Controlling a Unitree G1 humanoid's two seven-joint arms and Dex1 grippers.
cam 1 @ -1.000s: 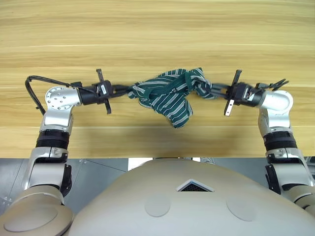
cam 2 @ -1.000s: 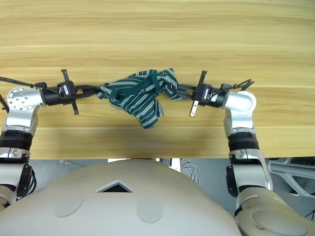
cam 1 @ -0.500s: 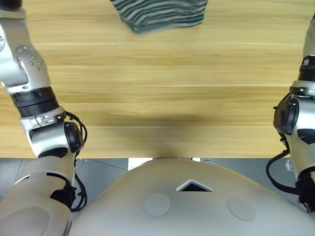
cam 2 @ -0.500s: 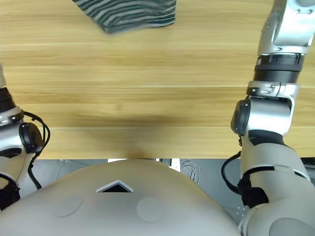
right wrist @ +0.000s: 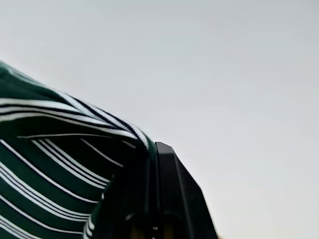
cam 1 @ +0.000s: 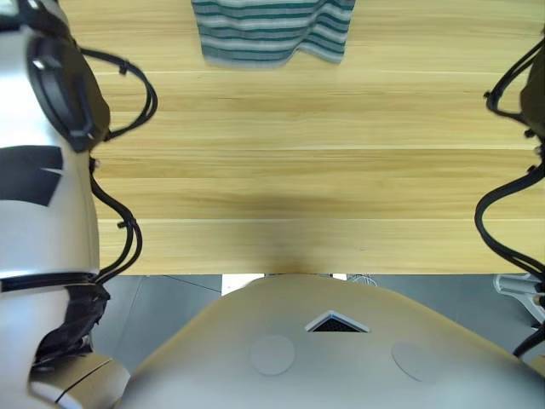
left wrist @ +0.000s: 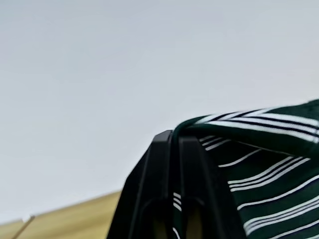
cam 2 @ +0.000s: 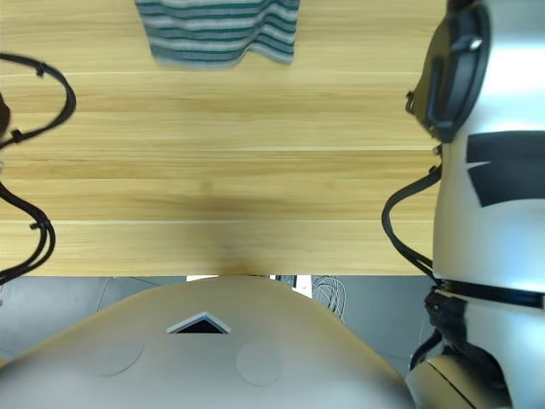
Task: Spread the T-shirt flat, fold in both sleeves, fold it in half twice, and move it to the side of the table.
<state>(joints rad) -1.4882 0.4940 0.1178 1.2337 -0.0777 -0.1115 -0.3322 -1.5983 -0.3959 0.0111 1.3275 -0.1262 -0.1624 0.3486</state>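
The green T-shirt (cam 1: 268, 30) with white stripes hangs above the far part of the wooden table (cam 1: 281, 170), its lower hem showing at the top of the eye views. In the left wrist view my left gripper (left wrist: 177, 149) is shut on a striped edge of the T-shirt (left wrist: 259, 174). In the right wrist view my right gripper (right wrist: 152, 159) is shut on another striped edge of the T-shirt (right wrist: 50, 169). Both arms are raised high, the left arm (cam 1: 43, 170) at the left edge and the right arm (cam 2: 490, 170) at the right edge.
The table's near edge (cam 1: 281, 273) runs across the eye views, with grey floor (cam 1: 170, 290) below it. Black cables (cam 1: 128, 102) loop off the left arm and cables (cam 1: 511, 170) off the right arm over the table's sides.
Both arms rose from low over the table to high up, lifting the bunched T-shirt off the surface; it now hangs spread out, and its hem has dropped slightly lower than half a second ago.
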